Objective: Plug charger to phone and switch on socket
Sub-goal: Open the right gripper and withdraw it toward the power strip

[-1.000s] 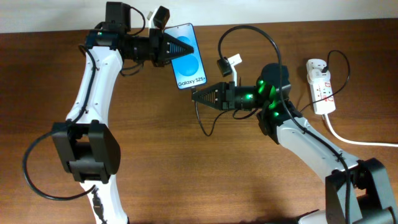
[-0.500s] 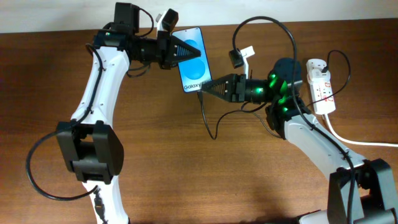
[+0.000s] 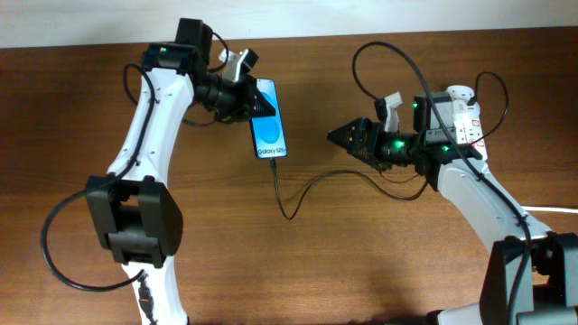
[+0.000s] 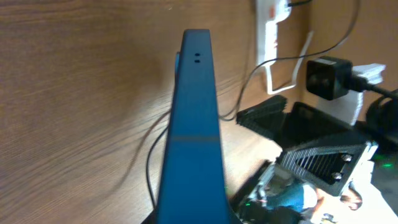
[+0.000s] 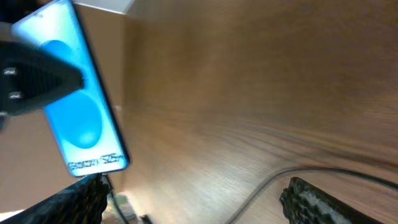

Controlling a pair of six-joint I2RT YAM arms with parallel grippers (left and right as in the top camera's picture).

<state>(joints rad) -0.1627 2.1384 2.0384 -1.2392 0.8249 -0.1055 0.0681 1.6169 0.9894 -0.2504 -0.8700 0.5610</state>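
The phone point(image 3: 271, 135), blue screen lit, is held above the table with my left gripper point(image 3: 256, 101) shut on its upper part. In the left wrist view only its blue edge point(image 4: 189, 137) shows. The charger point(image 3: 287, 206), a thin black cable, hangs from the phone's lower end and curls across the table toward my right arm. Its tip meets the phone's bottom edge point(image 5: 106, 182). My right gripper point(image 3: 339, 137) stands open to the right of the phone, with nothing between its fingers point(image 5: 320, 199). The socket point(image 3: 471, 126) lies at the far right, partly hidden by my right wrist.
The socket's thick white cord point(image 3: 542, 209) runs off the right edge. A black camera on a white mount point(image 3: 390, 104) rides on my right arm. The table's far edge point(image 3: 298, 38) runs just behind the phone. Bare brown wood point(image 3: 298, 271) fills the front.
My right gripper has opened and drawn back to the right, leaving the charger hanging from the phone. The left arm has brought the phone lower and turned it more on edge.
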